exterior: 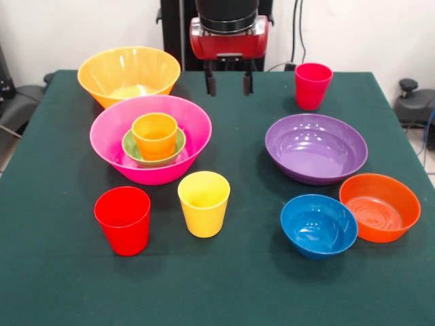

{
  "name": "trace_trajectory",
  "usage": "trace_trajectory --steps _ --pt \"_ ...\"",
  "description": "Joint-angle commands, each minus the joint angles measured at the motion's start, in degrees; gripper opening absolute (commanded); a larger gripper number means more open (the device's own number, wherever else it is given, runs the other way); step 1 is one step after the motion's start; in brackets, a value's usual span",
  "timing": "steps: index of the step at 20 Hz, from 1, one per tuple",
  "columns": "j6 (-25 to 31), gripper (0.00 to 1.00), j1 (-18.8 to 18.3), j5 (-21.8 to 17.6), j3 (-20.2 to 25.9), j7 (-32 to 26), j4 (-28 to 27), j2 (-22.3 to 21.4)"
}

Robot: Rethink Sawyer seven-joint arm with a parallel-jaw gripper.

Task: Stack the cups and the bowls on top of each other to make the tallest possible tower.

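red cup nearest; green bowl mostly hidden under orange cup; end effector open, empty.

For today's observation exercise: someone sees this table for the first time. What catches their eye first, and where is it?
First, the big hot-pink bowl left of centre, with the small green bowl nested in it and the orange cup standing upright in that. Next, the red and black arm's open claw hanging above the table's far edge, holding nothing. Then the wide purple bowl at right.
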Motion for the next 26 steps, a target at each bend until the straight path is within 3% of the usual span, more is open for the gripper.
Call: trace_trajectory --steps 1,10,15,26 --pt "-4.0 1.0 1.2 1.0 -1.9 6.4 2.3 3.0" --pt "-4.7 1.0 0.7 1.3 -1.6 5.8 2.8 3.4" --pt "-6.2 1.0 1.7 1.0 -1.8 6.3 1.8 5.8" --pt "-11.9 1.0 10.9 3.2 -7.5 16.2 3.4 5.5"
